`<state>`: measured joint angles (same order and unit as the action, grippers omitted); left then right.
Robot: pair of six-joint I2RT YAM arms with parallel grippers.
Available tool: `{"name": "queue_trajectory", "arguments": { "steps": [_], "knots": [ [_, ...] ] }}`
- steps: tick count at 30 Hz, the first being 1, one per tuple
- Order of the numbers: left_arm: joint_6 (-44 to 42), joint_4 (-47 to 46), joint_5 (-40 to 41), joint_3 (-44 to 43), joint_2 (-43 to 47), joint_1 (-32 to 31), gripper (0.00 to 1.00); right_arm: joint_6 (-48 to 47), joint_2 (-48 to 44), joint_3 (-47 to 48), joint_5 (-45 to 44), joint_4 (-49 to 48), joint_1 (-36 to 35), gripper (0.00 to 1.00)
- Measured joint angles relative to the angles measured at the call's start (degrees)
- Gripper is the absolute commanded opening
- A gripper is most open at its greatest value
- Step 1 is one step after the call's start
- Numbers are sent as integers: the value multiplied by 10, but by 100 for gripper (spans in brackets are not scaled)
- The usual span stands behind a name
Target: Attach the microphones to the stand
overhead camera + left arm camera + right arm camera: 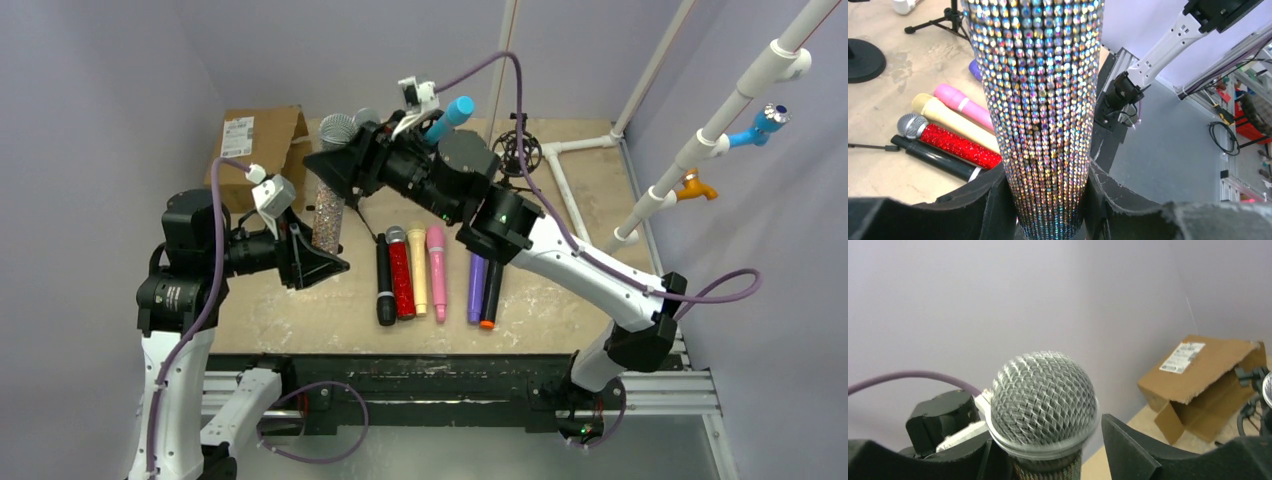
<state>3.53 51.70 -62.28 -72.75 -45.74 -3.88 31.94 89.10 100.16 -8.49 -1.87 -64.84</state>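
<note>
The glittery silver microphone is held upright above the table's back left. My left gripper is shut on its lower body, and both fingers press on the rhinestone body in the left wrist view. My right gripper is open around its neck, just under the mesh head, with a gap showing at the right finger. Black, red, cream, pink, purple and black orange-tipped microphones lie in a row on the table. A blue microphone is tilted behind the right arm.
A brown cardboard box lies open at the back left. A small black tripod stand is at the back. A white pipe frame with a blue clip and an orange clip rises at the right.
</note>
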Motion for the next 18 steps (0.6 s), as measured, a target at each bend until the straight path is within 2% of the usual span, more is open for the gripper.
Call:
{"name": "queue_trajectory", "arguments": {
  "steps": [2, 6, 11, 18],
  "knots": [
    [-15, 11, 5, -5, -1, 0, 0, 2, 22, 63, 47, 48, 26, 64],
    [-43, 28, 9, -9, -2, 0, 0, 2, 57, 132, 102, 111, 31, 60],
    [-61, 46, 17, -10, 0, 0, 0, 2, 76, 136, 157, 165, 31, 60],
    [-64, 51, 28, -10, -1, 1, 0, 0, 64, 114, 188, 191, 34, 59]
  ]
}}
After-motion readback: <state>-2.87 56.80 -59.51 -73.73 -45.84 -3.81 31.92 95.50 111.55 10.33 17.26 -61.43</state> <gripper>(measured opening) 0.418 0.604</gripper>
